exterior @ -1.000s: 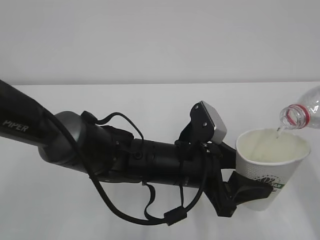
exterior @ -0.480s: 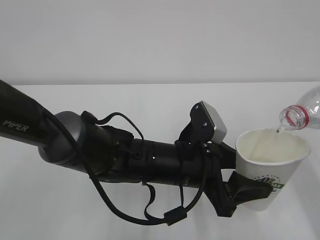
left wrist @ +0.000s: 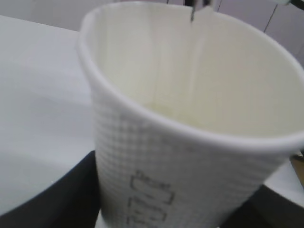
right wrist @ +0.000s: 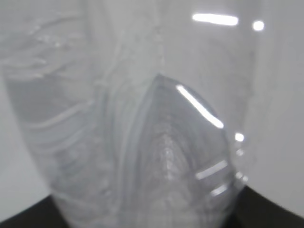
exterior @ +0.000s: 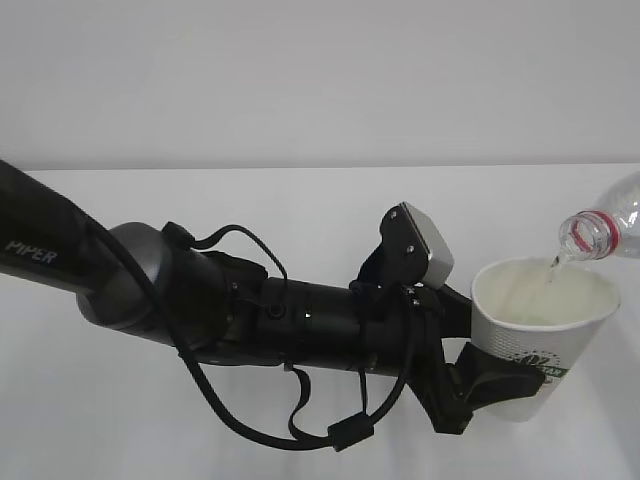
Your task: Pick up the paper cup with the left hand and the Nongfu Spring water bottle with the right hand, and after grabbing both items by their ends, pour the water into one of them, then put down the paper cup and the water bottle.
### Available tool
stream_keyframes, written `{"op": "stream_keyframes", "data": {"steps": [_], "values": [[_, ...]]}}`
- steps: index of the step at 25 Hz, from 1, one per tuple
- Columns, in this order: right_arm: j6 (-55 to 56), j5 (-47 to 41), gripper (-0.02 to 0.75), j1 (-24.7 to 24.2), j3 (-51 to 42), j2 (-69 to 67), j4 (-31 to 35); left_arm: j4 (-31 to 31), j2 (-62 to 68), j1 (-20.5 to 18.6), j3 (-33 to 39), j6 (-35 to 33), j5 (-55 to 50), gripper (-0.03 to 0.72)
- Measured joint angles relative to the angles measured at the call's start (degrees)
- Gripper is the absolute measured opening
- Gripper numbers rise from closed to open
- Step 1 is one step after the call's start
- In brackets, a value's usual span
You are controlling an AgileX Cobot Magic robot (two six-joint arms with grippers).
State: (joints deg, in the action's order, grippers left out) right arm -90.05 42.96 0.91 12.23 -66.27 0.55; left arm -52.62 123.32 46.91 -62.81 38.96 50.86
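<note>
The paper cup (exterior: 541, 333) is the landmark here. The left hand (exterior: 478, 385) grasps it low on its side and holds it upright above the white table (exterior: 300, 215). Above the cup's right rim, the Nongfu Spring water bottle (exterior: 603, 229) is tilted, mouth down, and a thin stream of water (exterior: 553, 268) falls into the cup. The right hand grasps the bottle's ribbed body (right wrist: 156, 156), filling the right wrist view.

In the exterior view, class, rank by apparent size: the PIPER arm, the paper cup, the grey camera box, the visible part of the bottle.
1. PIPER arm, by far the largest.
2. Paper cup.
3. Grey camera box and the bottle's visible part: too alike to rank; the bottle runs off the frame.
</note>
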Motion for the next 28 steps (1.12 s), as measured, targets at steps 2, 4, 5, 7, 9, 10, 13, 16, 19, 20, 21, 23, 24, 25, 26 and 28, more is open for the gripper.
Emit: {"op": "stream_keyframes", "data": {"steps": [2, 4, 5, 7, 9, 10, 13, 16, 19, 20, 21, 23, 24, 25, 26, 28], "values": [[0.0, 0.0, 0.377, 0.0, 0.0, 0.0, 0.0, 0.0, 0.0, 0.0, 0.0, 0.0, 0.0, 0.489], [0.0, 0.0, 0.377, 0.0, 0.0, 0.0, 0.0, 0.0, 0.0, 0.0, 0.0, 0.0, 0.0, 0.489], [0.0, 0.1, 0.377, 0.0, 0.0, 0.0, 0.0, 0.0, 0.0, 0.0, 0.0, 0.0, 0.0, 0.489], [0.0, 0.1, 0.377, 0.0, 0.0, 0.0, 0.0, 0.0, 0.0, 0.0, 0.0, 0.0, 0.0, 0.489], [0.0, 0.1, 0.377, 0.0, 0.0, 0.0, 0.0, 0.0, 0.0, 0.0, 0.0, 0.0, 0.0, 0.488], [0.0, 0.2, 0.377, 0.0, 0.0, 0.0, 0.0, 0.0, 0.0, 0.0, 0.0, 0.0, 0.0, 0.488], [0.0, 0.4, 0.377, 0.0, 0.0, 0.0, 0.0, 0.0, 0.0, 0.0, 0.0, 0.0, 0.0, 0.487], [0.0, 0.4, 0.377, 0.0, 0.0, 0.0, 0.0, 0.0, 0.0, 0.0, 0.0, 0.0, 0.0, 0.487], [-0.4, 0.4, 0.377, 0.0, 0.0, 0.0, 0.0, 0.0, 0.0, 0.0, 0.0, 0.0, 0.0, 0.487], [-0.5, 0.4, 0.377, 0.0, 0.0, 0.0, 0.0, 0.0, 0.0, 0.0, 0.0, 0.0, 0.0, 0.487], [-0.6, 0.4, 0.377, 0.0, 0.0, 0.0, 0.0, 0.0, 0.0, 0.0, 0.0, 0.0, -0.1, 0.487], [-0.6, 0.4, 0.377, 0.0, 0.0, 0.0, 0.0, 0.0, 0.0, 0.0, 0.0, 0.0, -0.1, 0.487], [-0.6, 0.4, 0.377, 0.0, 0.0, 0.0, 0.0, 0.0, 0.0, 0.0, 0.0, 0.0, -0.1, 0.487], [-0.6, 0.4, 0.377, 0.0, 0.0, 0.0, 0.0, 0.0, 0.0, 0.0, 0.0, 0.0, -0.1, 0.487], [-0.7, 0.4, 0.377, 0.0, 0.1, 0.0, 0.0, 0.0, 0.0, 0.0, 0.0, 0.0, -0.1, 0.487], [-0.7, 0.4, 0.377, 0.0, 0.1, 0.0, 0.0, 0.0, 0.0, 0.0, 0.0, 0.0, -0.1, 0.487]]}}
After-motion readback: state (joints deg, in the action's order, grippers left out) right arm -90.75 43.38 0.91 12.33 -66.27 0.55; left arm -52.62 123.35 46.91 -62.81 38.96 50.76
